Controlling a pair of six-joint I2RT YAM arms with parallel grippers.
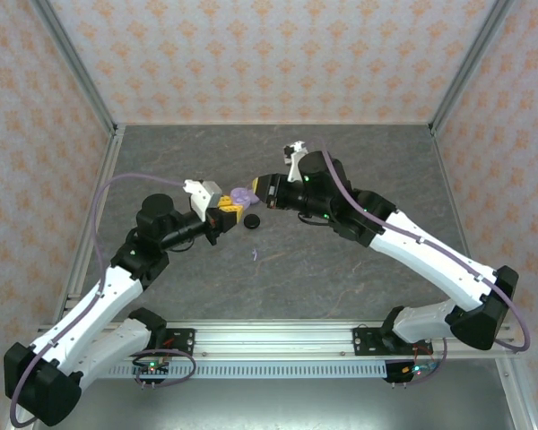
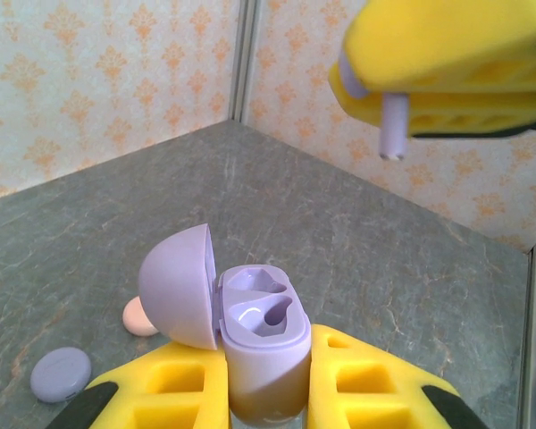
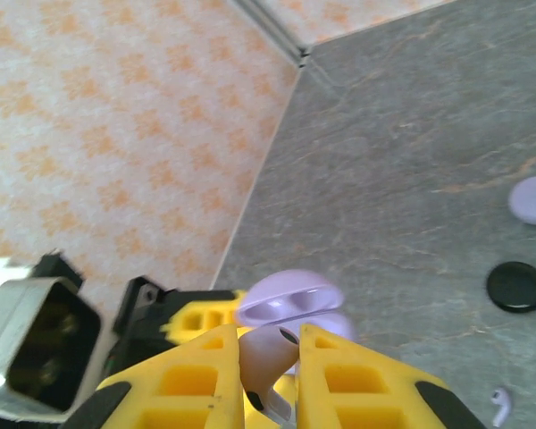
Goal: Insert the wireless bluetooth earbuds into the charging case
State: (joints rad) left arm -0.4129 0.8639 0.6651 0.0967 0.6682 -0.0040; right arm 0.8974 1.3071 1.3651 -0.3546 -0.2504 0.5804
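Top view: left jaws and right jaws meet mid-frame above the desk [image 1: 341, 269]. Left wrist: left jaws clench the open lavender charging case [image 2: 259, 331], bottom centre; right jaws pinch a lavender earbud [image 2: 391, 125], upper right, stem down. Right wrist: earbud gripped bottom centre, case just behind. We reckon insertion's in hand: line the stem over a well, lower gently.

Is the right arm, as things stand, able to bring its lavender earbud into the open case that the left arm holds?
Probably yes. The lid of the lavender case is swung aside, its sockets lie exposed, and the earbud in the right fingers faces them with nothing between.
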